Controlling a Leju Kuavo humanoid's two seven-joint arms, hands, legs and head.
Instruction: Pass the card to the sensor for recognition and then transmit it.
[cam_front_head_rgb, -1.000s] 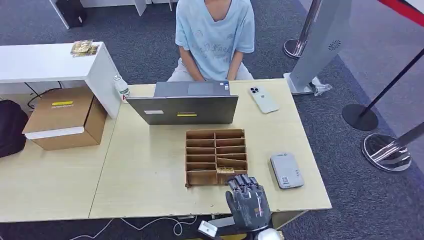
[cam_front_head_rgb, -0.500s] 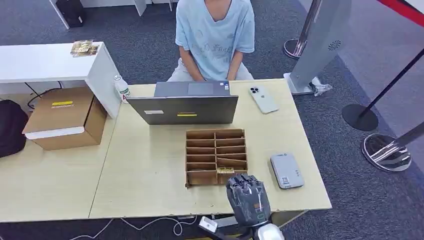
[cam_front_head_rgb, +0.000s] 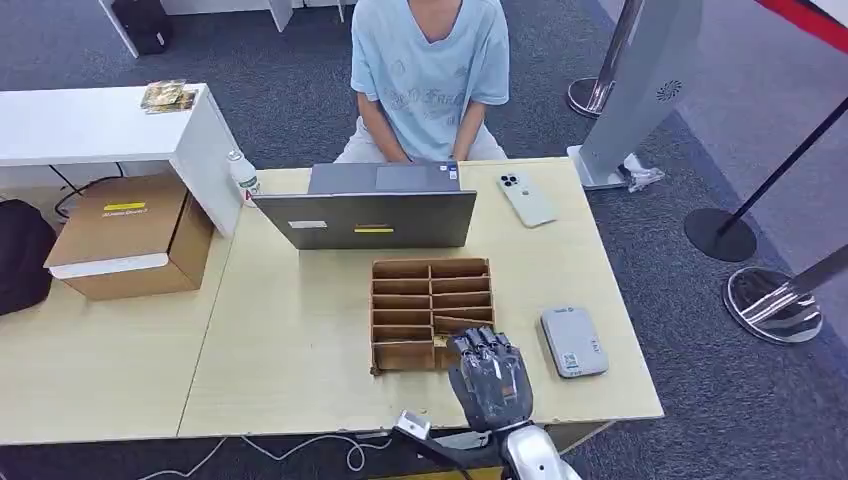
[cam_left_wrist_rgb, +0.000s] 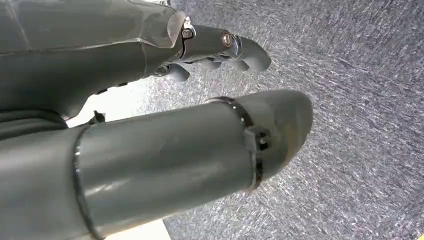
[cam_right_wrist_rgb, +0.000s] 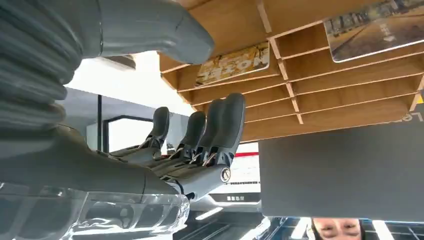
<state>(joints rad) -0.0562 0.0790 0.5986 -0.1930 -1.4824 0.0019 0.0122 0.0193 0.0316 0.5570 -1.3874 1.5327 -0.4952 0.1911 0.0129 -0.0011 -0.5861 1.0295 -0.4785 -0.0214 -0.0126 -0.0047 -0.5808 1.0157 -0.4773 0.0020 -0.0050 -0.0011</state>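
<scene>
A wooden card organizer (cam_front_head_rgb: 410, 290) stands on the table (cam_front_head_rgb: 290, 340) in front of a laptop. My right hand (cam_front_head_rgb: 488, 375) hovers over its near right corner, fingers stretched out and holding nothing. In the right wrist view a yellow card (cam_right_wrist_rgb: 232, 64) lies in a slot just beyond the fingers (cam_right_wrist_rgb: 220, 125), between them and the thumb (cam_right_wrist_rgb: 150, 25). Another card (cam_right_wrist_rgb: 375, 27) lies in a neighbouring slot. The grey sensor (cam_front_head_rgb: 573, 341) lies flat on the table to the right of the organizer. My left hand (cam_left_wrist_rgb: 150, 150) hangs over the carpet, holding nothing.
A person (cam_front_head_rgb: 430, 70) sits behind the laptop (cam_front_head_rgb: 368, 212) at the far side. A white phone (cam_front_head_rgb: 526, 198) lies at the back right. On the lower table to the left are a cardboard box (cam_front_head_rgb: 130, 235) and a bottle (cam_front_head_rgb: 242, 177).
My right hand has moved forward from the table's near edge onto the organizer's near right corner and now covers the card slot in the head view.
</scene>
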